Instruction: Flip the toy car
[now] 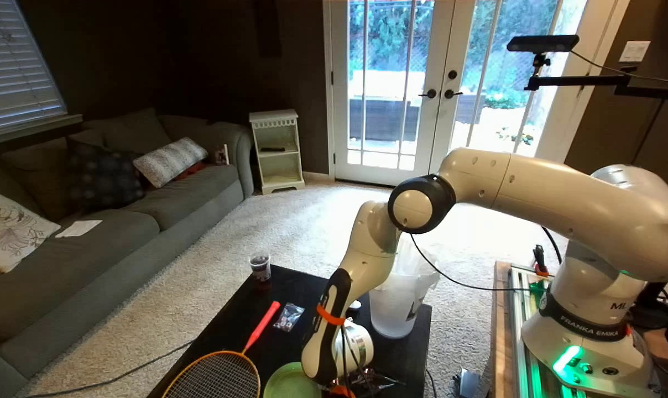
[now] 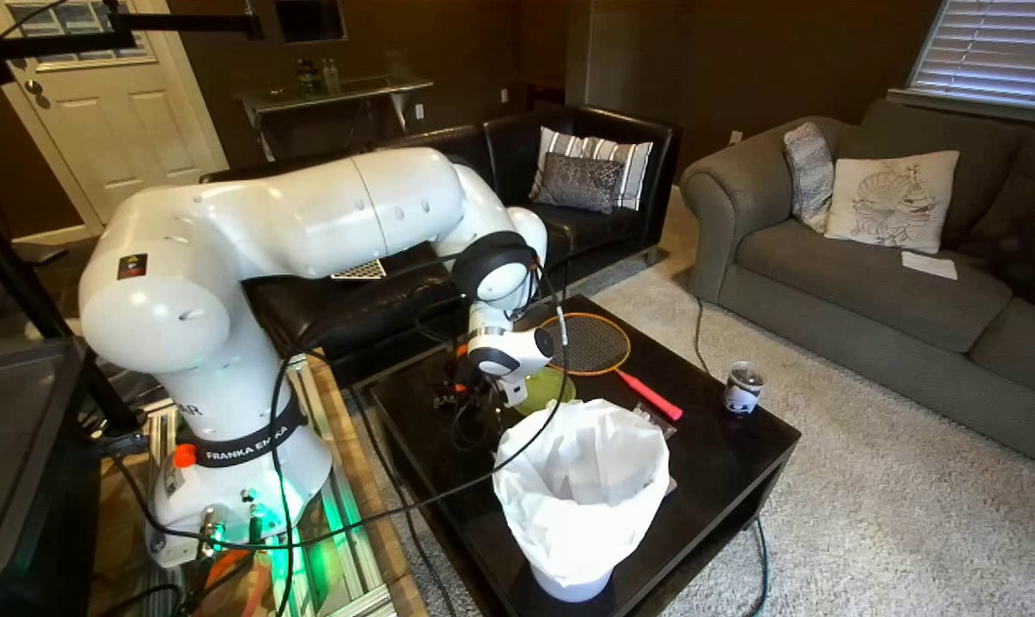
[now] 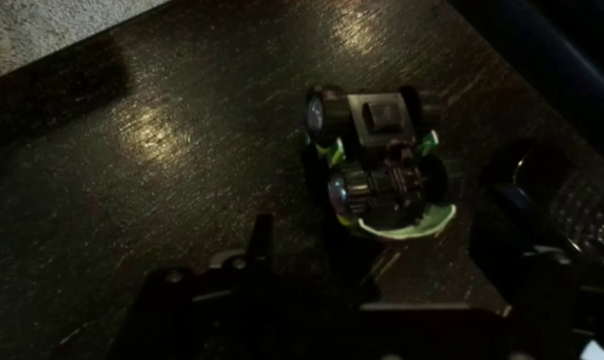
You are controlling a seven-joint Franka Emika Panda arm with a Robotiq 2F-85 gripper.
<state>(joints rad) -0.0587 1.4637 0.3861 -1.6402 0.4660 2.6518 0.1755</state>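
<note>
At claw (image 3: 384,215): spread wide, gripping nothing. Just ahead of its gap: toy car (image 3: 382,167), seemingly underside up on dark table (image 3: 207,130). Near claw: green dish (image 1: 292,381). Farther from claw: racket (image 1: 215,378), lined bin (image 2: 582,514). Well apart, near table's far corner: cup (image 2: 743,392).

Walls (image 1: 201,66) dark brown, poorly lit. Carpet (image 1: 323,221) pale, washed-out bright before the glass doors (image 1: 442,127), white-framed, at the far side of an exterior view; panes (image 1: 386,61) very bright. Shelf (image 1: 280,152), white, just left of the doors. Sofa (image 1: 115,237), grey, along the left, cushions (image 1: 171,161) on it; blinds (image 1: 16,66) lowered above. In an exterior view: couch (image 2: 599,230), black, far, patterned pillows (image 2: 579,182) on it; console (image 2: 367,92) at the far wall; white door (image 2: 140,128) far left. Table (image 2: 714,467), black, low, near, in both exterior views
</note>
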